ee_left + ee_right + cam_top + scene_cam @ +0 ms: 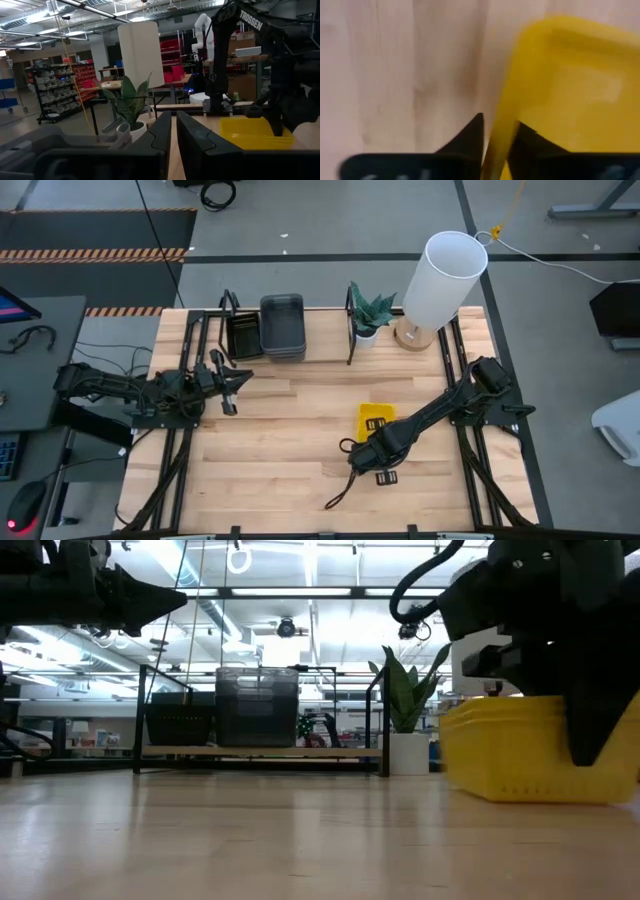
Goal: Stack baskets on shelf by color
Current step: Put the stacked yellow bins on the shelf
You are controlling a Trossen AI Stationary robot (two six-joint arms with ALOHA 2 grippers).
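A stack of bright yellow baskets (374,417) (515,750) sits right of the table's middle, its bottom on the wood as far as the low view shows. My right gripper (379,442) (497,122) stands over the stack's near side, shut on a wall. Along the far edge, the shelf (325,332) (260,751) carries a black basket (243,336) (180,718) beside a stack of dark grey baskets (282,326) (257,705). My left gripper (229,386) (173,131) hovers shut above the table's left part, pointing right, holding nothing. My right gripper pinches the near wall (504,112) of the yellow basket, one finger (532,145) inside the tray and one finger (469,136) outside. The fingers come from above, pointing down. The stack sits level.
A potted plant (370,314) (405,715) stands just right of the shelf's end loop, and a tall white lamp (443,277) rises at the far right. A black cable (340,492) loop hangs from my right gripper near the front edge. Bare wood stretches between the shelf and the yellow stack.
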